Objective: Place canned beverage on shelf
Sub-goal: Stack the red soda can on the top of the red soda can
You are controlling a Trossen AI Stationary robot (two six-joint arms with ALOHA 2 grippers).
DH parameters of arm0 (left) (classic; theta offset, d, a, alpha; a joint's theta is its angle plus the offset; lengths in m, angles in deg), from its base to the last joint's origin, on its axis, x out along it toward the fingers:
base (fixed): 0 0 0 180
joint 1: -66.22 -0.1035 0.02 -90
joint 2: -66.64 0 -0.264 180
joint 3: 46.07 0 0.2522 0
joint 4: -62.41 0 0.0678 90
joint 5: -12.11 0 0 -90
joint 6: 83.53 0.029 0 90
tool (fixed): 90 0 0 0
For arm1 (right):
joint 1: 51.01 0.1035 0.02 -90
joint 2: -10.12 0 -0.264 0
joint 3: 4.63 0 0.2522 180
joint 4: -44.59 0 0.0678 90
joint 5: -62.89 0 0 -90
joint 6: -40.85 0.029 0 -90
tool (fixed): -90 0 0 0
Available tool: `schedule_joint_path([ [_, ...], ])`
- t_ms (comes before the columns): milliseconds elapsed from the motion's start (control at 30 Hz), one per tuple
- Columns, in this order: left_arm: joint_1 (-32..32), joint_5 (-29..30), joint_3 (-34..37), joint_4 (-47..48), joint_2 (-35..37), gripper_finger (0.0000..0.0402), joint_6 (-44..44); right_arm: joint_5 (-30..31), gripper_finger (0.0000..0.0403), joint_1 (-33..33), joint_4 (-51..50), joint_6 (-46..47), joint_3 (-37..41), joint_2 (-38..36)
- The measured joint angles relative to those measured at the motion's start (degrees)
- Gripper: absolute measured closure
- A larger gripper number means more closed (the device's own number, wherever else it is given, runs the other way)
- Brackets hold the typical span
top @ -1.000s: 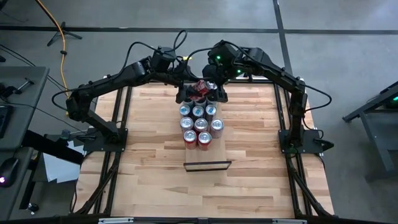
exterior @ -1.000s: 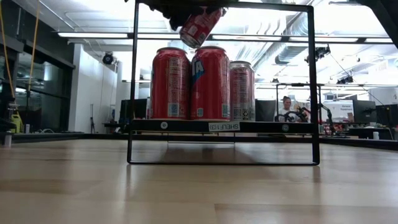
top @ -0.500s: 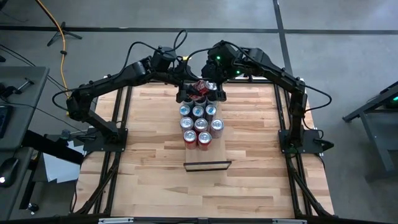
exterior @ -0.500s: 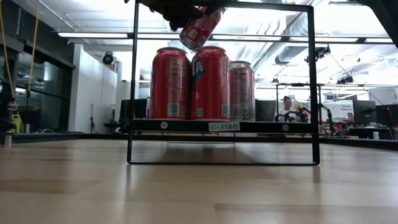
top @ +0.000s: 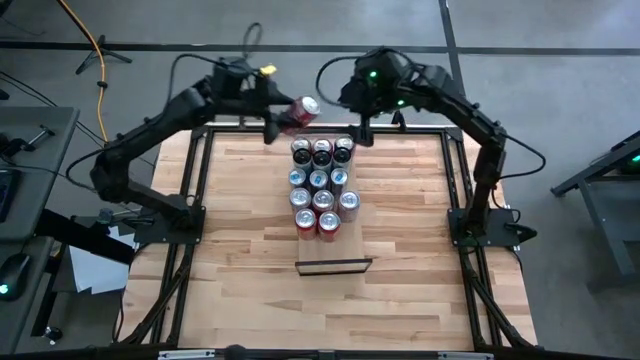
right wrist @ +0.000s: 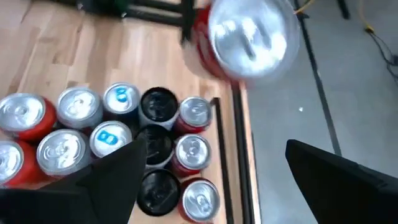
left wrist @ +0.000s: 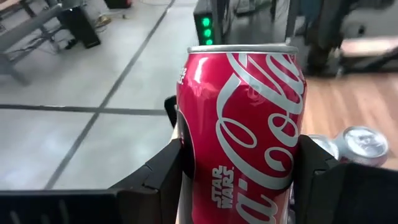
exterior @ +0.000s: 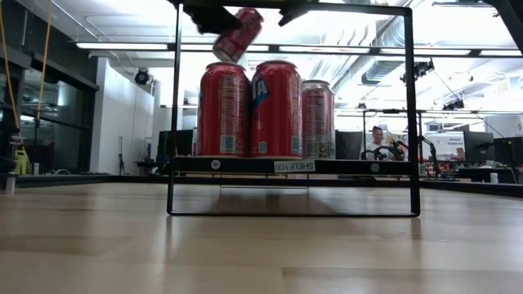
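My left gripper (top: 280, 118) is shut on a red cola can (top: 298, 111), which it carries in the air over the table's far edge, left of the can rows. In the low view the can (exterior: 237, 34) hangs tilted above the shelf (exterior: 359, 166). The shelf is a pale board in a black metal frame. My right gripper (top: 357, 126) hovers open over the far right of the rows and touches nothing. Its wrist view shows the can's silver top (right wrist: 250, 36) ahead of the open gripper (right wrist: 217, 186). My left gripper pinches the can's side wall (left wrist: 186, 155) between its two fingers (left wrist: 163, 174), one on each side of the lower half. The fingers come from the table's left, slanting slightly down, and lie across the can. The can is lifted clear, its top tipped up and toward the table's right.
Several cans (top: 320, 185) stand in rows on the shelf, three black-topped ones (top: 321, 152) in the second row from the far end. The shelf's near rail (top: 333, 266) stands toward the table's front. Bare wood lies left and right of the rows. A person (exterior: 377, 140) sits far behind the table.
My left gripper has carried the red can from above the far cans toward the table's left and a little up, and the can has stayed tilted. My right gripper has drawn back from the can toward the table's far side. The black-topped cans are now uncovered.
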Motion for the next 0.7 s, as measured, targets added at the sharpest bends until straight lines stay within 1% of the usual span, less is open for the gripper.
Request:
schedule_joint_path([
  [33, -1.46, -2.03, 0.81, -0.22, 1.04, 0.0247, -0.89, -0.07, 0.0035, -0.50, 0.10, 0.94, 0.00, -0.54],
  [100, -4.20, -8.05, 4.05, -3.42, 3.26, 0.0247, -4.00, -0.99, 0.0034, -1.73, 0.24, 3.24, 0.00, -1.84],
  [133, -5.47, -10.81, 6.46, -6.48, 4.53, 0.0247, -5.81, -1.59, 0.0034, -2.13, 0.26, 4.11, 0.00, -2.36],
  [200, -7.36, -13.57, 12.88, -13.88, 7.59, 0.0247, -9.06, -2.19, 0.0034, -2.98, 0.17, 6.21, 0.00, -3.22],
  [333, -9.07, -15.47, 28.10, -34.15, 12.12, 0.0247, -16.90, -2.71, 0.0034, -3.81, -0.05, 9.71, 0.04, -4.13],
  [400, -9.64, -15.49, 35.00, -45.00, 13.00, 0.0247, -20.57, -3.72, 0.0034, -3.85, -0.13, 11.40, 0.04, -4.37],
  [467, -10.40, -15.55, 40.21, -55.37, 12.91, 0.0247, -24.15, -4.38, 0.0034, -3.85, -0.17, 13.37, 0.04, -4.39],
  [533, -11.37, -15.91, 43.51, -63.64, 11.43, 0.0247, -27.57, -4.46, 0.0034, -3.62, -0.17, 15.10, 0.04, -4.39],
  [567, -11.90, -15.86, 44.55, -66.07, 10.43, 0.0247, -28.75, -4.46, 0.0034, -3.45, -0.16, 16.02, 0.04, -4.39],
  [700, -13.12, -15.98, 45.34, -69.10, 5.70, 0.0247, -29.85, -4.47, 0.0034, -3.06, -0.15, 20.09, 0.07, -4.39],
])
